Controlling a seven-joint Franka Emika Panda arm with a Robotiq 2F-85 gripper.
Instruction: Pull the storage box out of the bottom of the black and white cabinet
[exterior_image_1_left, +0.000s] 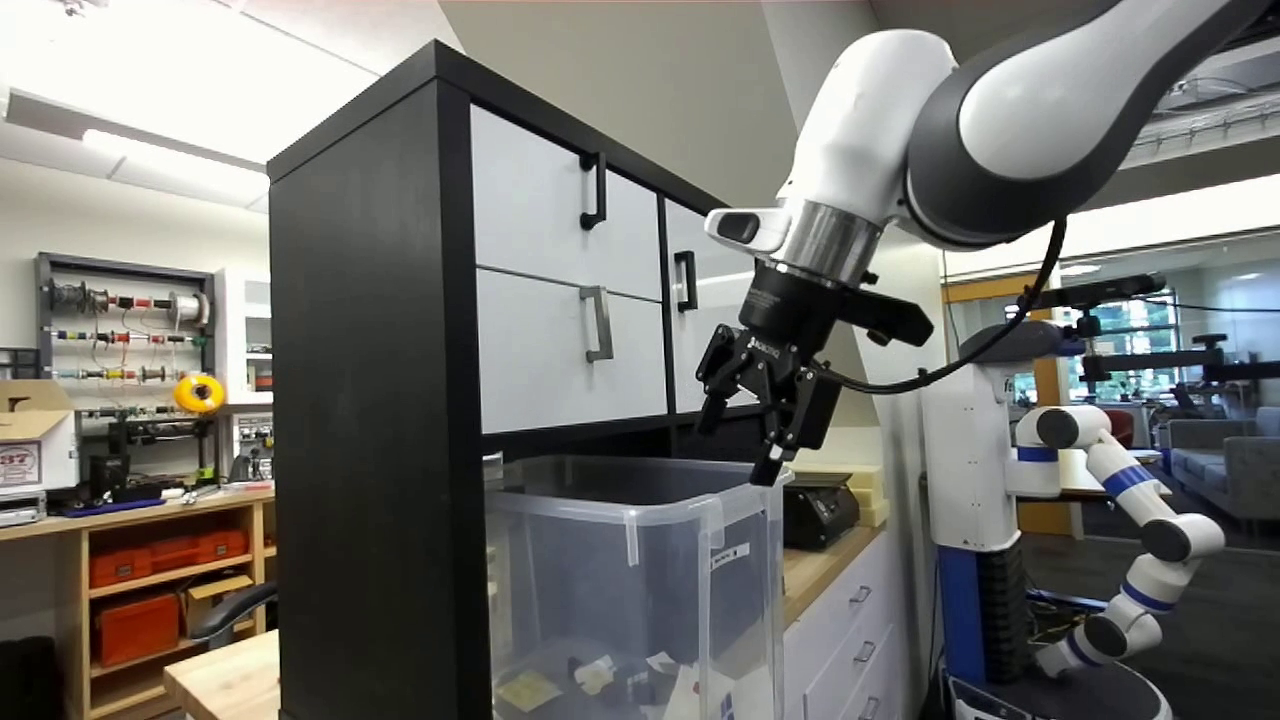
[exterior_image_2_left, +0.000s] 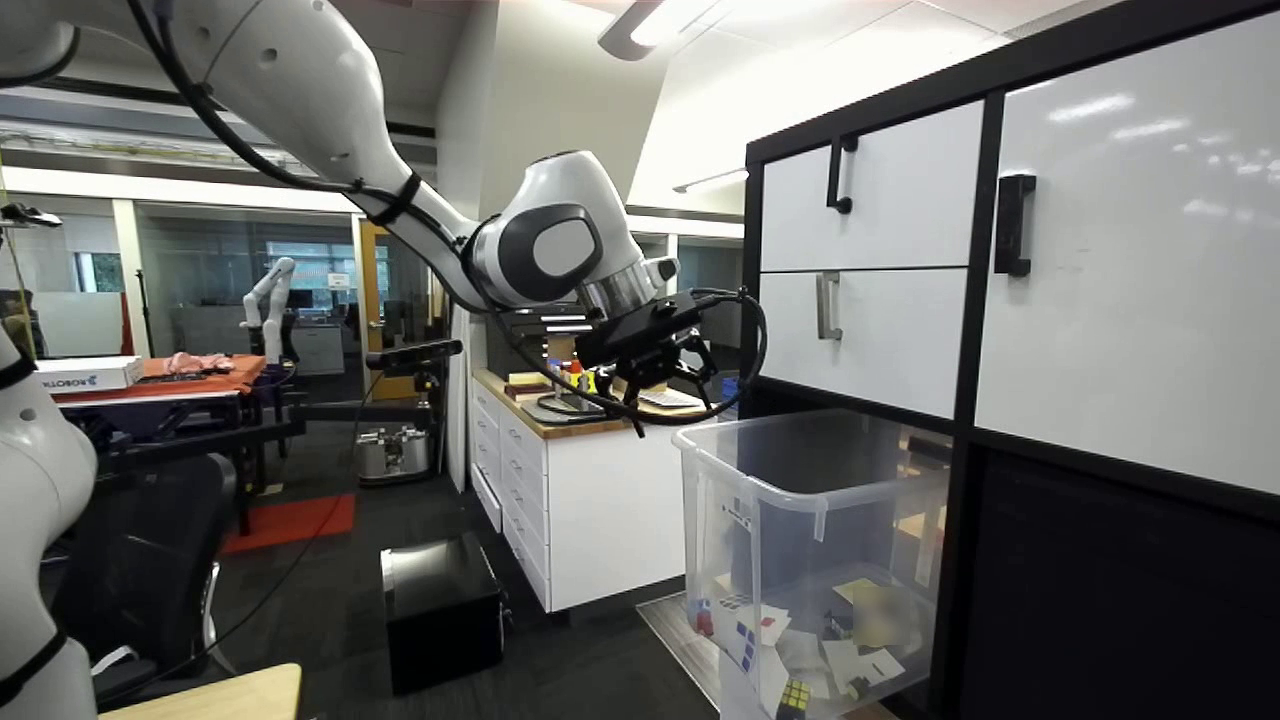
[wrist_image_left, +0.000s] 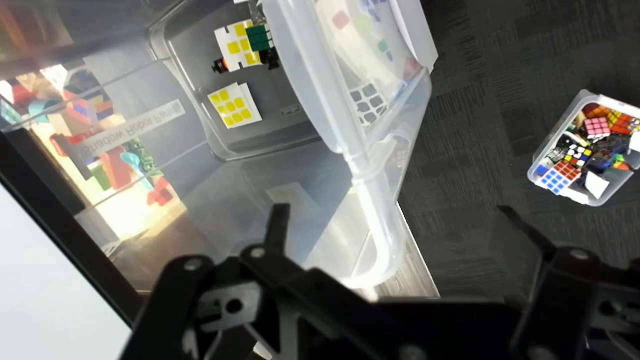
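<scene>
The storage box (exterior_image_1_left: 600, 560) is a large clear bin with a thick rim, partly out of a lower compartment of the black and white cabinet (exterior_image_1_left: 360, 400). In an exterior view, the box (exterior_image_2_left: 850, 540) shows paper pieces and a puzzle cube inside; the cabinet (exterior_image_2_left: 1130, 310) stands at right. My gripper (exterior_image_1_left: 737, 445) is open and empty, near the box's outer rim; it also shows in an exterior view (exterior_image_2_left: 672, 412). In the wrist view, the box's rim (wrist_image_left: 372, 195) lies between the spread fingers (wrist_image_left: 391, 209); one is over the box, one over the floor. Contact cannot be told.
A white drawer unit (exterior_image_2_left: 610, 520) with a wooden top stands beyond the box. A small clear bin (wrist_image_left: 537, 165) of puzzle cubes sits on the dark floor. A black box (exterior_image_2_left: 440, 610) stands on the floor. Cabinet handles (exterior_image_1_left: 598, 325) stick out above the box.
</scene>
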